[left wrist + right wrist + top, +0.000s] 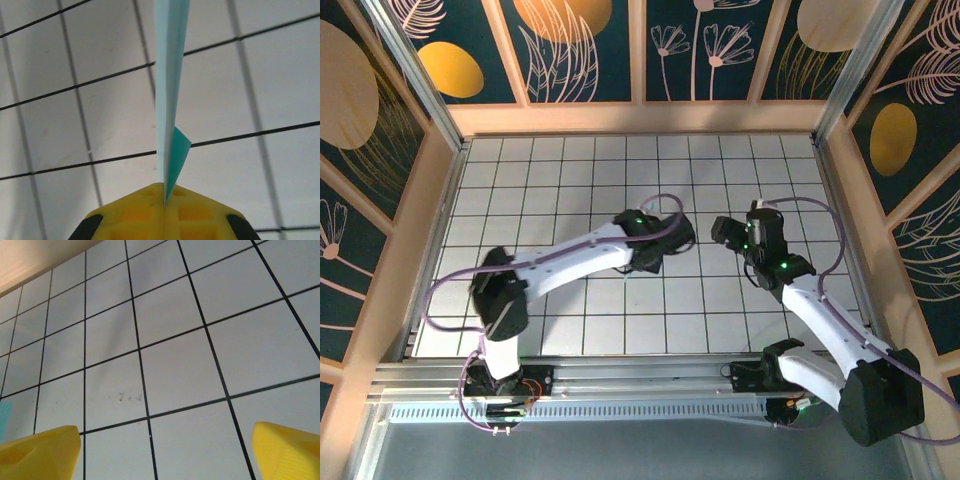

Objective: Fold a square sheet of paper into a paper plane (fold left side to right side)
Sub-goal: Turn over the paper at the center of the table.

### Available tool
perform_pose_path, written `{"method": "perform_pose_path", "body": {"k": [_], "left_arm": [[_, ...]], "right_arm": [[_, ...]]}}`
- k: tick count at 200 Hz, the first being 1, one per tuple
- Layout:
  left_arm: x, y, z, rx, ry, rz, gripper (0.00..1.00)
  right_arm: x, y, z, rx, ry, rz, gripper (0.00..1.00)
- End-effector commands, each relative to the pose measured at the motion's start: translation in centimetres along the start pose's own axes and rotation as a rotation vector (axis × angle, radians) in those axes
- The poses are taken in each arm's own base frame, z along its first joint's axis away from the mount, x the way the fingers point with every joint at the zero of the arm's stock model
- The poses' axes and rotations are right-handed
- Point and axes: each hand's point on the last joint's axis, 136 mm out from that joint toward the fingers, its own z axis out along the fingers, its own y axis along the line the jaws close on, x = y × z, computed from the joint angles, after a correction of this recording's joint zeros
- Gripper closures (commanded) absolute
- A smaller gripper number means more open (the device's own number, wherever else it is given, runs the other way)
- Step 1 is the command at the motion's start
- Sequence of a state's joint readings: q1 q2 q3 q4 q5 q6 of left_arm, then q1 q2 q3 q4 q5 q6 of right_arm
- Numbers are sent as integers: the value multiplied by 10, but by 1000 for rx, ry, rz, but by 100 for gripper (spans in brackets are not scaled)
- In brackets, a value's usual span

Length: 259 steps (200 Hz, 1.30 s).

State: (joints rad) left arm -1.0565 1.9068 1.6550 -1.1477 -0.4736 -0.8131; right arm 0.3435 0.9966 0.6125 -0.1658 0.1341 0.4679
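The left pincer [164,200] was clamped on the folded blue paper [170,75], edge-on above the worktop [175,365] — probably a late fold, its shape hard to judge — while the right pincer [165,445] gaped empty, so the next move likely called for its aligned grip on the free end.

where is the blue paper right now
In the left wrist view the folded paper stands edge-on, pinched in the shut left hand, running up the middle over the gridded table.

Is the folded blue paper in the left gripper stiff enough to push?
Probably stiff lengthwise: the folded paper stands straight from the shut left gripper. Edge-on it looks thin, so likely light. Its darker flap splays, so layers may spring open.
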Motion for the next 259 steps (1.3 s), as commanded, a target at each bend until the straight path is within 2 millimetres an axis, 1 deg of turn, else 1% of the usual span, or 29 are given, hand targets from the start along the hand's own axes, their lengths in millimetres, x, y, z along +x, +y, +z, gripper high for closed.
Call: {"method": "perform_pose_path", "body": {"k": [1, 34, 63, 73, 93, 108, 129, 133, 143, 166, 178, 182, 188, 204, 206, 207, 219, 227, 229, 233, 239, 244, 250, 255, 257, 259], "left_arm": [[17, 40, 8, -274, 36, 30, 100], [28, 23, 31, -292, 85, 5, 100], [38, -1, 51, -223, 135, -20, 100], [40, -9, 56, -187, 146, -30, 97], [45, -29, 64, -110, 176, -43, 84], [46, -44, 66, -47, 198, -46, 76], [40, -62, 66, 29, 197, -56, 68], [38, -64, 64, 45, 193, -60, 66], [31, -71, 60, 86, 186, -68, 62], [11, -84, 46, 220, 151, -109, 55], [1, -84, 38, 293, 131, -141, 53], [-7, -88, 34, 337, 107, -161, 52], [-13, -86, 30, 375, 92, -183, 51], [-27, -76, 22, 480, 49, -250, 49], [-29, -75, 20, 498, 40, -260, 48], [-24, -73, 25, 491, 52, -260, 48], [-36, -63, 18, 581, 1, -328, 46], [-37, -53, 19, 626, -19, -375, 45], [-37, -51, 22, 632, -21, -388, 45], [-44, -43, 11, 673, -58, -418, 45], [-43, -35, 13, 701, -77, -457, 43], [-47, -27, 10, 731, -106, -492, 42], [-47, -18, 13, 756, -124, -530, 42], [-52, -10, 9, 788, -156, -568, 42], [-47, -7, 14, 785, -152, -579, 42], [-46, -3, 15, 790, -160, -591, 41]], "right_arm": [[-1, -10, -3, 20, -29, -5, 9], [0, -13, -3, -11, -34, 6, 9], [4, -12, -1, -36, -25, 13, 9], [6, -12, 0, -46, -18, 13, 9], [9, -11, 1, -59, -9, 15, 9], [10, -11, 1, -64, -2, 16, 9], [10, -12, 2, -60, -1, 14, 9], [13, -8, 2, -82, 12, 13, 9], [14, -7, 2, -90, 22, 11, 9], [17, -1, 0, -118, 52, 2, 9], [19, 5, -1, -151, 75, 0, 9], [20, 8, -2, -166, 82, 2, 10], [22, 12, -3, -191, 99, 8, 10], [30, 28, -5, -276, 153, 37, 15], [31, 29, -5, -283, 160, 43, 16], [31, 30, -5, -291, 165, 47, 17], [40, 41, -6, -356, 219, 91, 23], [47, 48, -7, -398, 257, 124, 27], [48, 50, -7, -408, 264, 133, 28], [52, 53, -7, -425, 283, 150, 31], [56, 58, -7, -450, 308, 175, 35], [61, 62, -6, -467, 326, 191, 37], [66, 67, -6, -484, 346, 208, 39], [71, 71, -5, -495, 359, 219, 41], [72, 73, -5, -498, 363, 223, 41], [74, 75, -4, -501, 368, 225, 42]]}}
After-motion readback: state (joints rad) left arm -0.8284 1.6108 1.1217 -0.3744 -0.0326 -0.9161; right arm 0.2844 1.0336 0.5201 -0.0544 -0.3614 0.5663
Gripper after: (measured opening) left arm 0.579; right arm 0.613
